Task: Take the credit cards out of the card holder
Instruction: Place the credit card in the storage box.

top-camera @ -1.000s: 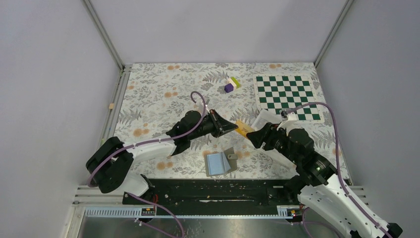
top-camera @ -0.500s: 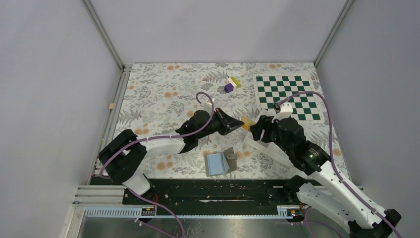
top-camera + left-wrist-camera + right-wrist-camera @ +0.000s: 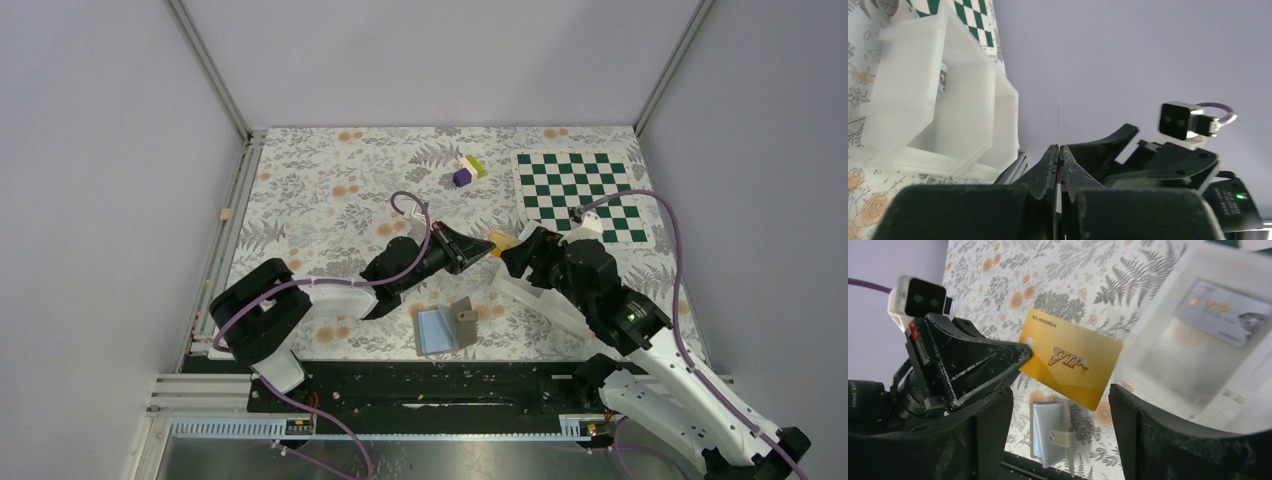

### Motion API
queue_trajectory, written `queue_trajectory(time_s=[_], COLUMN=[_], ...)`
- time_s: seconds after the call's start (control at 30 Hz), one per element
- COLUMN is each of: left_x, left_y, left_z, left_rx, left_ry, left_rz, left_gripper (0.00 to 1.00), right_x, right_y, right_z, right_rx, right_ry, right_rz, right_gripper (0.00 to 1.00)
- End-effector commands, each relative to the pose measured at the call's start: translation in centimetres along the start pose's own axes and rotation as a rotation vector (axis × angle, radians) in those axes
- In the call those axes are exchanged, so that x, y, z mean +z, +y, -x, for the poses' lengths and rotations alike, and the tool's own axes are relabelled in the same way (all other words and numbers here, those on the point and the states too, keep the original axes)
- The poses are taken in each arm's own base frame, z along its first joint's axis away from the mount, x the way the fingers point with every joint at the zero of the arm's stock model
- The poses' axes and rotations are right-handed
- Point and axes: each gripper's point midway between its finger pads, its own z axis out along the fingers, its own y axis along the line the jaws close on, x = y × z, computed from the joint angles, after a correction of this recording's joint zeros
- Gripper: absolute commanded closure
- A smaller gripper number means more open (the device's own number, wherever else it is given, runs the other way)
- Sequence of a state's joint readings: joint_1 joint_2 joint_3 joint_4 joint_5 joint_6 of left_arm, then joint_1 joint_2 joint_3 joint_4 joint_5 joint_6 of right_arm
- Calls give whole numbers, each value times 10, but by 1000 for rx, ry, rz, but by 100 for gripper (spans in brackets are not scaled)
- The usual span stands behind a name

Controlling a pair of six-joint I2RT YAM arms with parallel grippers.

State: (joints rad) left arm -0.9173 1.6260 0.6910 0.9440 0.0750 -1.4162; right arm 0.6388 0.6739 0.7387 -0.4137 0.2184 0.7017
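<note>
Holder: grey bifold card holder (image 3: 445,328) with light-blue inner panels, lying open at lower centre of the top view. Whether its pockets hold more cards cannot be told.
Left tool: black left gripper (image 3: 474,252), mid-frame, clenched on one corner of the gold card.
Card: gold rectangular plastic card (image 3: 1070,359) marked VIP, in the air, clear of the holder.
Right tool: black right gripper (image 3: 512,258), jaws spread wide either side of the gold card, not touching it.
Tray: white divided plastic tray (image 3: 1158,355), right of centre, with one silver card (image 3: 1223,312) inside.
Progress: apparently two cards are out. The gold one awaits handover and placing.
</note>
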Motion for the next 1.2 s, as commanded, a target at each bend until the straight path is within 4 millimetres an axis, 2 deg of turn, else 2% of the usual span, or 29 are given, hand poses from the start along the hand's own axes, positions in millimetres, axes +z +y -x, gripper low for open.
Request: queue_trajectory(time_s=[0.0, 0.17, 0.3, 0.47, 0.93, 1.0, 1.17], left_x=[-1, -6, -5, -6, -9, -10, -10], left_y=[-46, -46, -36, -36, -30, -30, -28], left_z=[15, 14, 10, 8, 10, 9, 8], left_rx=[-28, -80, -94, -133, -138, -138, -137], left_ry=[-65, -64, -47, -41, -46, -43, -34], left_rz=[-163, -203, -187, -228, -216, -223, -221], left_gripper=[100, 100, 100, 100, 100, 100, 100], right_x=[16, 17, 15, 12, 4, 3, 3], right_y=[21, 7, 0, 6, 20, 14, 6], right_z=[-8, -6, 1, 4, 2, 3, 7], right_rx=[46, 100, 126, 152, 159, 175, 187], right_ry=[8, -50, -116, -143, -118, -129, -162], right_rz=[127, 87, 74, 130, 214, 188, 152], right_gripper=[26, 39, 49, 49, 39, 44, 66])
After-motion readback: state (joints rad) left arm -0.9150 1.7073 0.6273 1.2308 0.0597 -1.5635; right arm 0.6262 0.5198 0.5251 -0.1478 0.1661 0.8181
